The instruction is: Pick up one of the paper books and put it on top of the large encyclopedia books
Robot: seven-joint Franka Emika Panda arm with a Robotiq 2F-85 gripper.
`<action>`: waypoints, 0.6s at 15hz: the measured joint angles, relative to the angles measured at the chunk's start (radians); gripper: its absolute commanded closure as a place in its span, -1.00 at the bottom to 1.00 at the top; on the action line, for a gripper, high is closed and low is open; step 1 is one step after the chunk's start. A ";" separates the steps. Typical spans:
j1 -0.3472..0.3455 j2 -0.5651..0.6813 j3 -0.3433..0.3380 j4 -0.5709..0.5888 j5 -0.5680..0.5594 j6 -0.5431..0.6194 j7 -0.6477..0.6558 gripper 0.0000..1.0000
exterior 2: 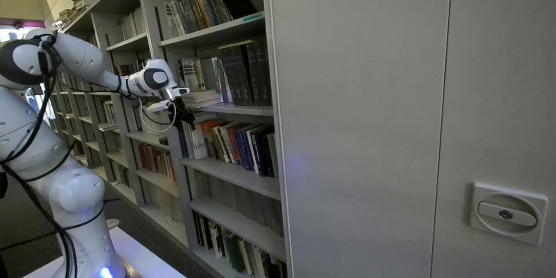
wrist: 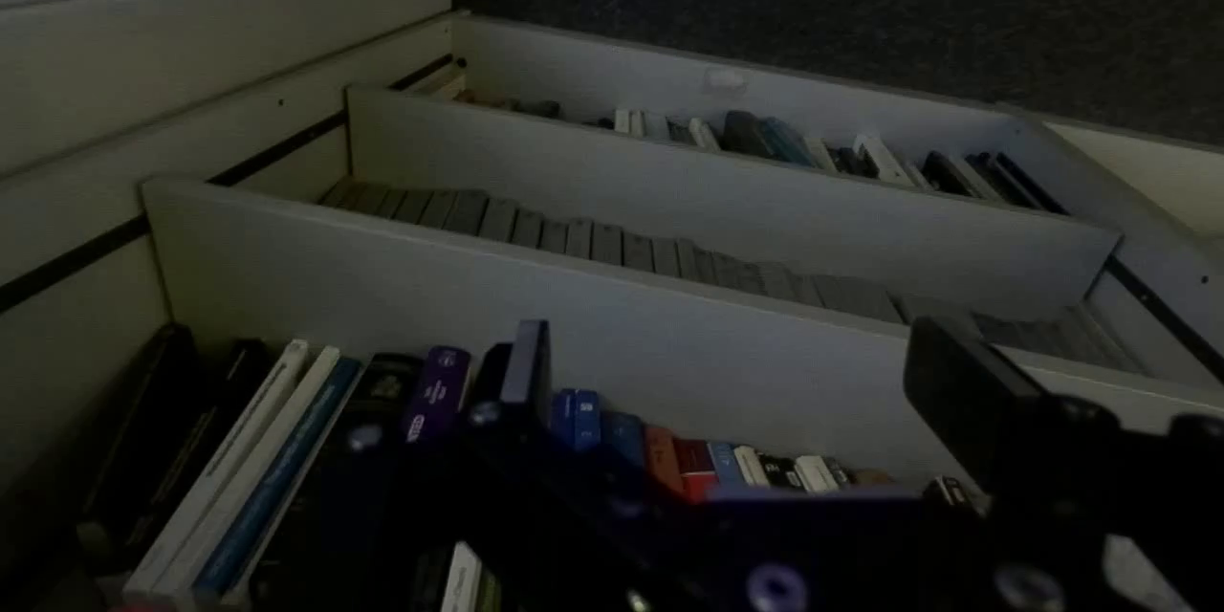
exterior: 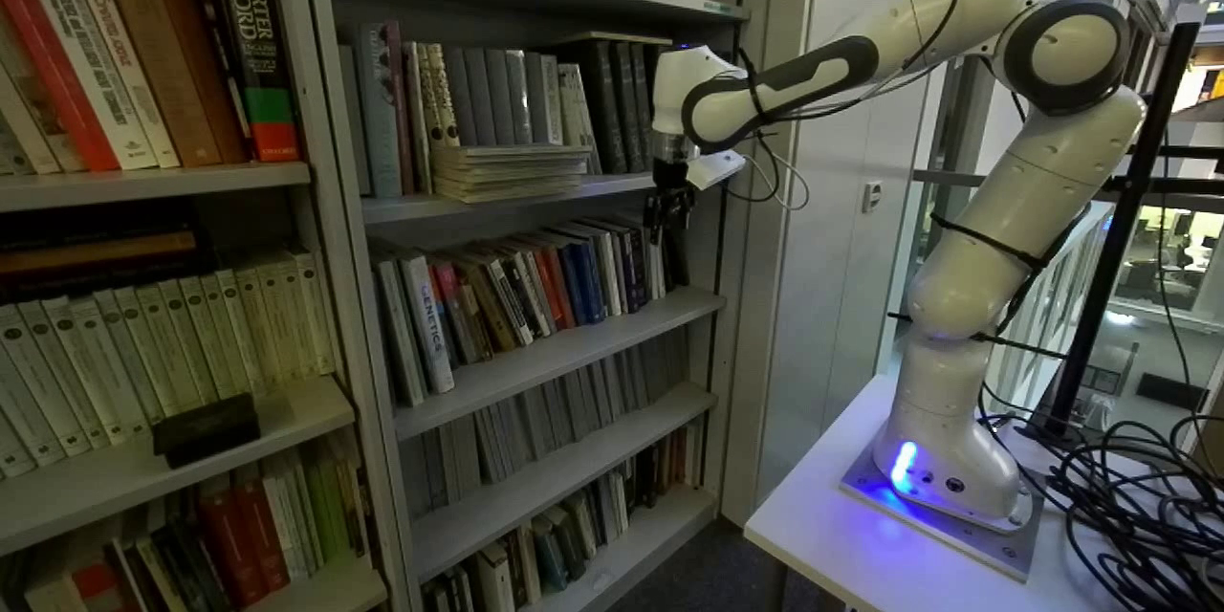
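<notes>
Where my end effector (wrist: 732, 373) hangs: jaws apart, empty.
Paper books (exterior: 512, 174): none gripped; I judge this the approach.
Shelf (exterior: 411, 209): next probably calls for rising, levelling.

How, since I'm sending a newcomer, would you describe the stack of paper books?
In the bookcase bay before the robot arm, find the shelf with the dark encyclopedias. Toward its front is the stack of pale paper books. It lies flat, while the books behind it stand on end.
</notes>
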 measured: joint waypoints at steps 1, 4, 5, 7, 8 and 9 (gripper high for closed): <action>0.000 0.000 -0.001 -0.002 -0.038 0.020 -0.007 -1.00; 0.000 -0.011 -0.014 -0.014 -0.119 0.110 -0.074 -1.00; 0.002 -0.020 -0.023 -0.021 -0.127 0.145 -0.110 -1.00; 0.018 -0.043 -0.053 -0.040 -0.126 0.217 -0.195 -1.00; 0.030 -0.057 -0.069 -0.050 -0.124 0.247 -0.239 -1.00; 0.044 -0.072 -0.084 -0.060 -0.124 0.269 -0.285 -1.00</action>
